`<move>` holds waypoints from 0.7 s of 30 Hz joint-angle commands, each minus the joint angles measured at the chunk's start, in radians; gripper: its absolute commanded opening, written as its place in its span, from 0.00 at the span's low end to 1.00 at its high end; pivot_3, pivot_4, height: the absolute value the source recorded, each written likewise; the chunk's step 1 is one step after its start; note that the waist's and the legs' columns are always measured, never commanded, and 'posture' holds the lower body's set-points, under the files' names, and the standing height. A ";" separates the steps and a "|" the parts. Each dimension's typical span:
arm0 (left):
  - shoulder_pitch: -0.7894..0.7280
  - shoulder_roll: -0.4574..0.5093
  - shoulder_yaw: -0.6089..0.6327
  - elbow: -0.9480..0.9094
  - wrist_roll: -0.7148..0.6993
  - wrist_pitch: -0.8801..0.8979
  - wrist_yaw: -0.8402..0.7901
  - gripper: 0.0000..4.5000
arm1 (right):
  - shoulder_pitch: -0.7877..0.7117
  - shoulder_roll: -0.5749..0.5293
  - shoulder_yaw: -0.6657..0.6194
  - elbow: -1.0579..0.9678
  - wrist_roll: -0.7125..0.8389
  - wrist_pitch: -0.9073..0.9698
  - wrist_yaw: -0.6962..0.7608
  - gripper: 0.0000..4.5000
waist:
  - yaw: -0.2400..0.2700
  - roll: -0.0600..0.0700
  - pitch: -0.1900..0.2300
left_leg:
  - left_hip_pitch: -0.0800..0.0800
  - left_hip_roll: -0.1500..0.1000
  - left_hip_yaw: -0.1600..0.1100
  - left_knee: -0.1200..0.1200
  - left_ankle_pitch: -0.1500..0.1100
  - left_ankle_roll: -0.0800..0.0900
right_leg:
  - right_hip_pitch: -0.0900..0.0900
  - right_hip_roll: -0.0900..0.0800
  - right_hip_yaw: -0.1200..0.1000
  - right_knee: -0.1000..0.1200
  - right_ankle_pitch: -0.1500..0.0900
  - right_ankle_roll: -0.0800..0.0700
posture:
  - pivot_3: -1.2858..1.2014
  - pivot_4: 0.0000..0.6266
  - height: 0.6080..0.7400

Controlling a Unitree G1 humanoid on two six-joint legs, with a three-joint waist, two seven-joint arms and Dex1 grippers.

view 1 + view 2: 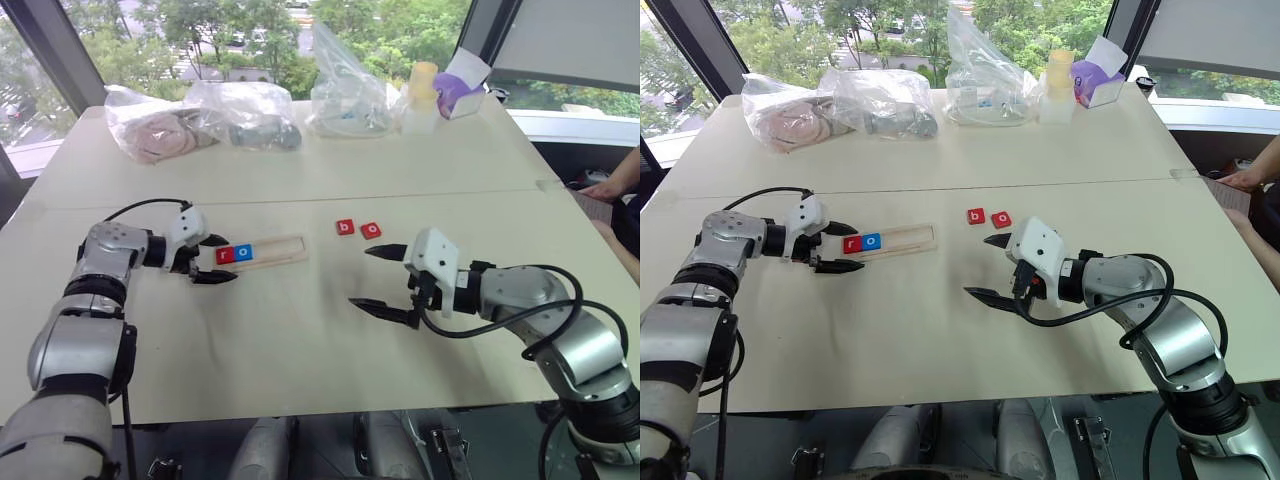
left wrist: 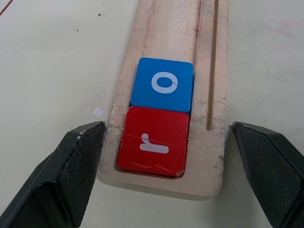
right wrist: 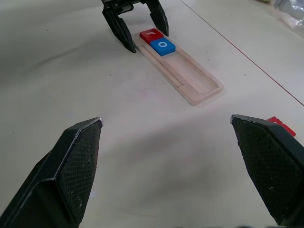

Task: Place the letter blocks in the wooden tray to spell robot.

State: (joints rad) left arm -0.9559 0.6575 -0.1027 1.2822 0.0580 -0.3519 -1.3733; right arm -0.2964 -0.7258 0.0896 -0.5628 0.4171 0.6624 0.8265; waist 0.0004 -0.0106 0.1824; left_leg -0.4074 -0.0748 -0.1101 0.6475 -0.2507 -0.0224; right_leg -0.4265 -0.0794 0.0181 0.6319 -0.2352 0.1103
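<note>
Tray position: wooden tray (image 1: 272, 251) flat on the pale table (image 1: 300, 330), on the robot's left half, just ahead of the left gripper (image 1: 212, 259).
Tray axis: long axis runs left to right across the table, tilted a little so the right end sits slightly farther from the robot; one short end faces the left gripper, the other points toward the two loose tiles.
Tray contents: red r tile (image 2: 153, 141) seated at the end nearest the left gripper, blue o tile (image 2: 163, 85) touching it as the next one along; rest of the tray bare wood.
Letter orientation: both white letters read upright from the robot's side; seen along the left gripper's fingers the r lies on its side.
Loose tiles: red b tile (image 1: 345, 227) and red o tile (image 1: 371, 229) side by side on the table, just apart, to the right of the tray and clear of its end.
Left gripper: spread wide, nothing held; fingertips straddle the tray's r end, one on each side, clear of the rim.
Right gripper (image 1: 380, 280): spread wide, nothing held; above bare table, nearer the robot than the b and o tiles, pointing toward the tray.
Far edge: clear plastic bags (image 1: 240, 115) and a purple tissue box (image 1: 458, 92), well apart from the tray.
</note>
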 commanded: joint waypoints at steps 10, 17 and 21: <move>0.021 -0.012 -0.032 0.014 0.083 -0.024 0.027 0.69 | -0.003 -0.014 -0.040 -0.052 0.017 0.013 -0.015 1.00 | -0.010 0.001 -0.002 | 0.003 0.000 0.000 0.000 0.000 0.000 | 0.003 0.000 0.000 0.000 0.000 0.000 | 0.52 0.24 1.00; 0.051 -0.040 -0.014 -0.012 0.055 -0.036 -0.036 0.69 | -0.020 -0.008 -0.032 -0.031 0.002 0.007 -0.018 1.00 | -0.009 0.002 -0.003 | 0.005 0.000 0.000 0.001 0.000 0.000 | 0.007 0.000 0.000 0.000 0.000 0.000 | 0.52 0.24 1.00; 0.133 -0.108 -0.013 -0.158 -0.010 -0.043 -0.136 0.69 | -0.028 -0.003 -0.025 -0.020 -0.005 0.000 -0.020 1.00 | -0.008 0.004 -0.004 | 0.005 0.000 0.000 0.001 0.000 0.000 | 0.007 -0.001 0.000 0.000 0.000 0.000 | 0.52 0.24 1.00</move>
State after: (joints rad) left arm -0.8744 0.6034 -0.0830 1.1623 0.0543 -0.3910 -1.4475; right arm -0.3076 -0.7274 0.0723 -0.5722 0.4129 0.6801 0.8094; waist -0.0076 -0.0067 0.1784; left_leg -0.4021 -0.0756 -0.1101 0.6482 -0.2508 -0.0220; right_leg -0.4197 -0.0810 0.0183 0.6319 -0.2351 0.1106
